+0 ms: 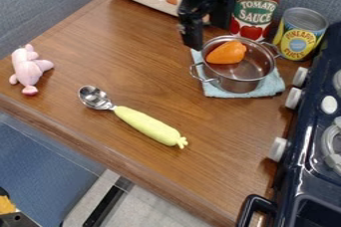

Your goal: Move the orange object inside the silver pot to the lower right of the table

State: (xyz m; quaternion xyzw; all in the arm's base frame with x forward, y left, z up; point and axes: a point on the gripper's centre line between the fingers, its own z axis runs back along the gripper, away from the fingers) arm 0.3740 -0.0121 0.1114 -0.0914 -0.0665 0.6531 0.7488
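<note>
Camera view, glossy orange pepper (226, 53) in round metal pot (241, 75); gripper (192, 38), opening and hold unclear

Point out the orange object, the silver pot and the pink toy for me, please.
Orange object (227, 52): camera view, on the middle of its body, inside the pot.
Silver pot (237, 85): camera view, on its outer front wall.
Pink toy (28, 72): camera view, on its torso.
</note>
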